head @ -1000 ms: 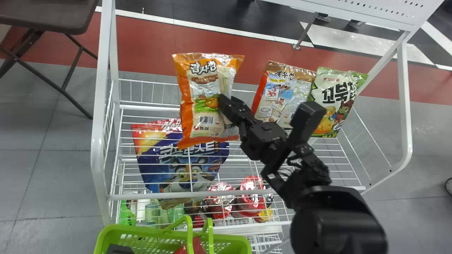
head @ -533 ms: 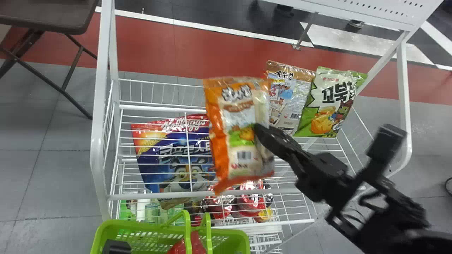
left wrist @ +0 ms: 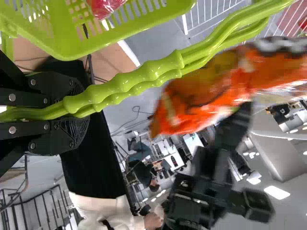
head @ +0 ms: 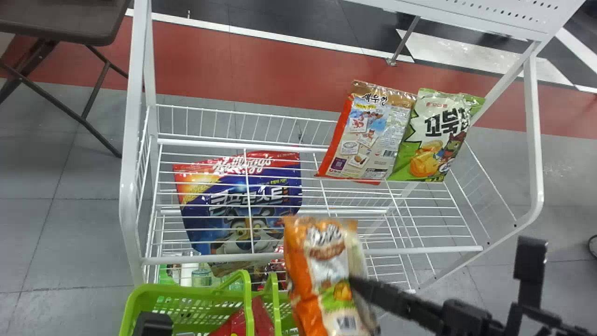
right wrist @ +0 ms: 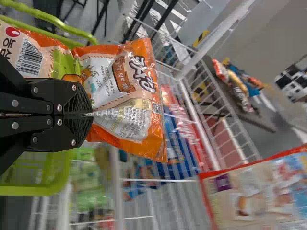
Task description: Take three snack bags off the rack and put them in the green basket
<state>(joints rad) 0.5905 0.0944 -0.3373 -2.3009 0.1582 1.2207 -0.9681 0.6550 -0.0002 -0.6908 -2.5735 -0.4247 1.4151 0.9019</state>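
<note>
In the head view my right gripper (head: pixel 355 283) holds the orange snack bag (head: pixel 322 261) upright at the green basket's (head: pixel 186 291) right end. The right wrist view has that gripper (right wrist: pixel 90 115) shut on a fold of the bag (right wrist: pixel 103 72). A red bag (head: pixel 263 322) lies inside the basket. My left gripper (head: pixel 154 323) is at the basket's left side; in the left wrist view the gripper (left wrist: pixel 72 109) is shut on the green basket handles (left wrist: pixel 139 72). On the rack (head: pixel 280 144) stand a brown-and-red snack bag (head: pixel 368 135) and a green one (head: pixel 431 140).
A blue-and-red cereal bag (head: pixel 242 200) is on the rack's left part, behind the basket. Bottles (head: pixel 189 270) are on a lower level. The rack's white front bar (head: pixel 210 259) runs behind the basket, and a dark table (head: pixel 60 21) stands far left.
My right gripper has carried the orange bag from above the rack down and toward the robot, to the basket. The green basket has shifted slightly upward in the head view.
</note>
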